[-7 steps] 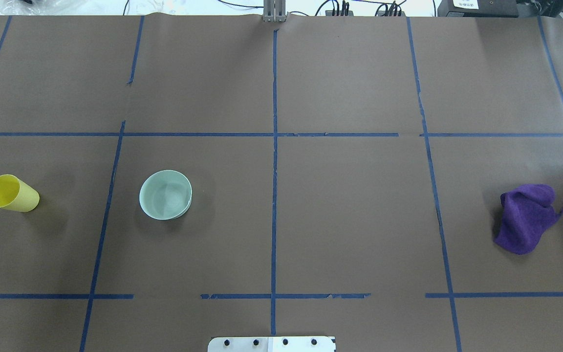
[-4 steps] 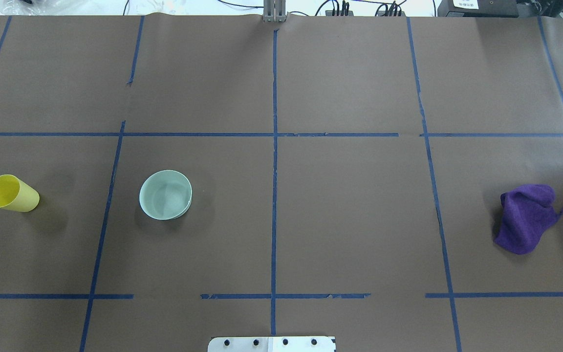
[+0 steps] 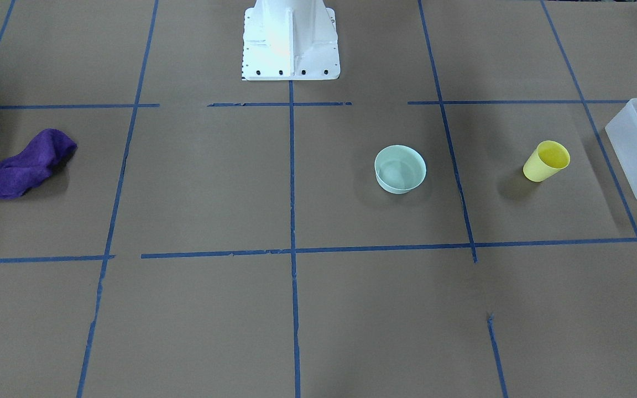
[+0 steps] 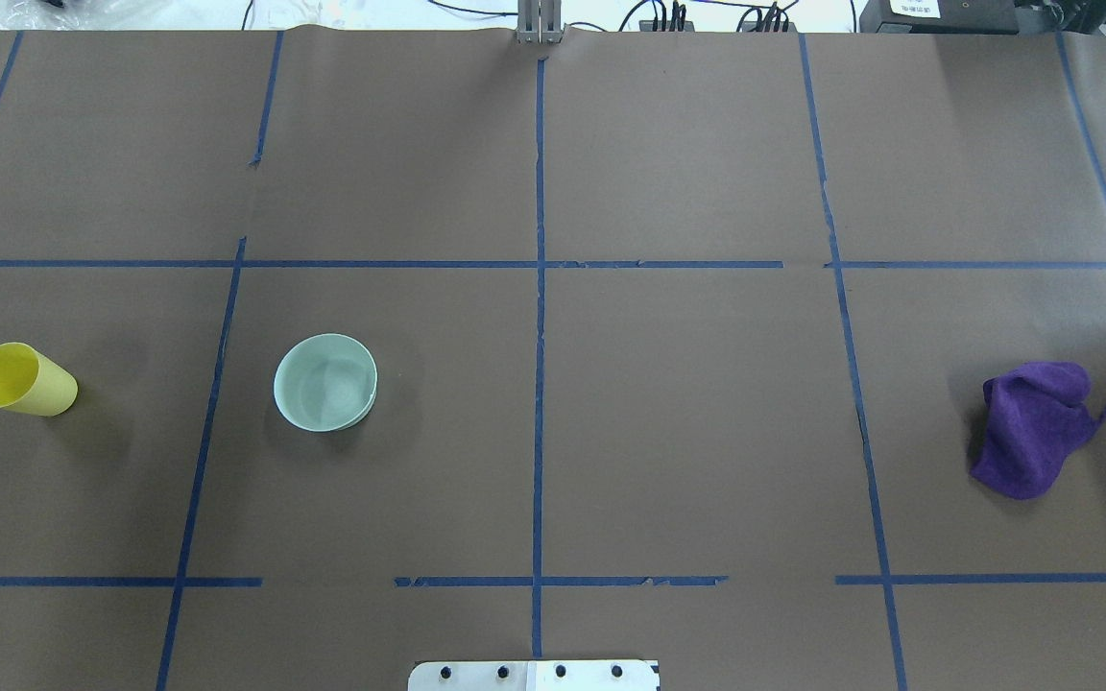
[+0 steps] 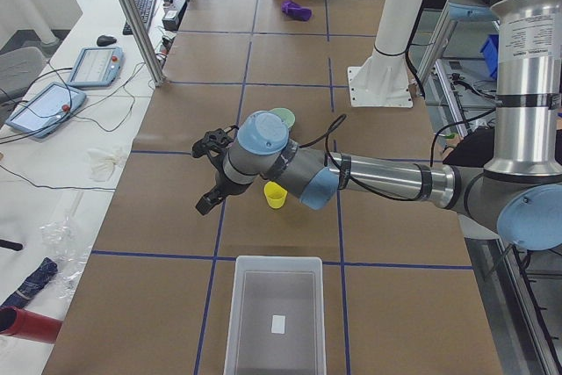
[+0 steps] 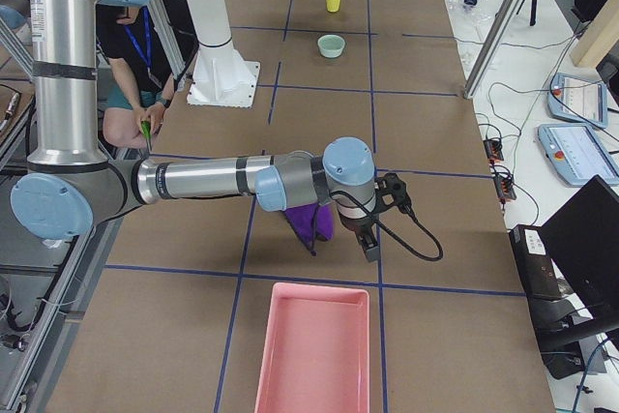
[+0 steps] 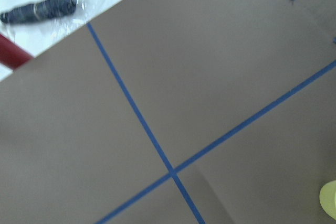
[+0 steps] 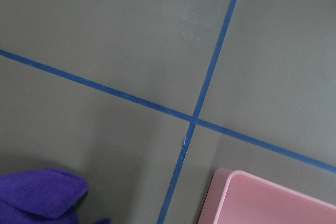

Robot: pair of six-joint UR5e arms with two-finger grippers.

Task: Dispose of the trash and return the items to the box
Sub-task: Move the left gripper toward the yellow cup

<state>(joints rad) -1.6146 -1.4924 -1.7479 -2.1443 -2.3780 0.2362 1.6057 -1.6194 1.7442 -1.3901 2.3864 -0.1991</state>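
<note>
The yellow cup [image 4: 23,380] stands upright at the table's left end, at the right in the front view [image 3: 546,161]. The mint-green bowl [image 4: 325,382] sits upright to its right. The frosted white box [image 3: 636,149] stands beyond the cup at the table's left end [image 5: 274,260]. My left gripper [image 5: 204,173] hangs above the table beside the cup [image 5: 276,195]. My right gripper [image 6: 382,218] hangs above the purple cloth [image 6: 311,222]. Both grippers show only in the side views, so I cannot tell if they are open or shut.
A pink tray [image 6: 319,287] lies at the table's right end, past the purple cloth [image 4: 1035,428]. The white robot base [image 3: 290,41] stands at the near middle edge. A person [image 6: 135,65] sits behind the robot. Tablets and cables lie off the far edge.
</note>
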